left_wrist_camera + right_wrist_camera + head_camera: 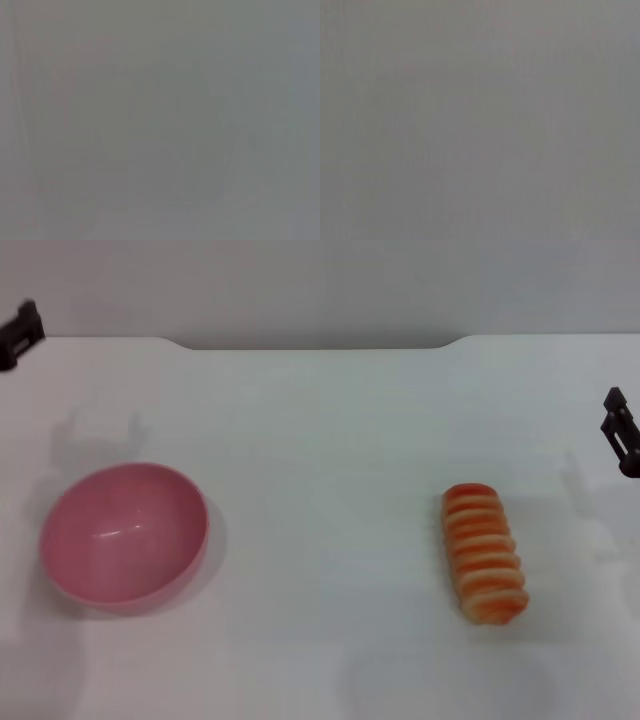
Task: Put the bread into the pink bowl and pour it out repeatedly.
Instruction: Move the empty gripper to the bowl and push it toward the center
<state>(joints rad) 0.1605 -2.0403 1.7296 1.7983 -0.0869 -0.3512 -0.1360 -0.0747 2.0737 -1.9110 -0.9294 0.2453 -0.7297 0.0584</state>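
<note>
Bread point(485, 553) on white table point(320, 440), well apart from pink bowl point(123, 535)

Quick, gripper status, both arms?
Left gripper: parked at the table's far left edge, holding nothing; open.
Right gripper: parked at the right edge, holding nothing; open or shut cannot be told.

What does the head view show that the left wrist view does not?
Only the head view shows the pink bowl at left, empty, and the bread at right, both on the white table, with the left hand and right hand at the edges. The left wrist view shows only blank grey. They share nothing recognisable.
</note>
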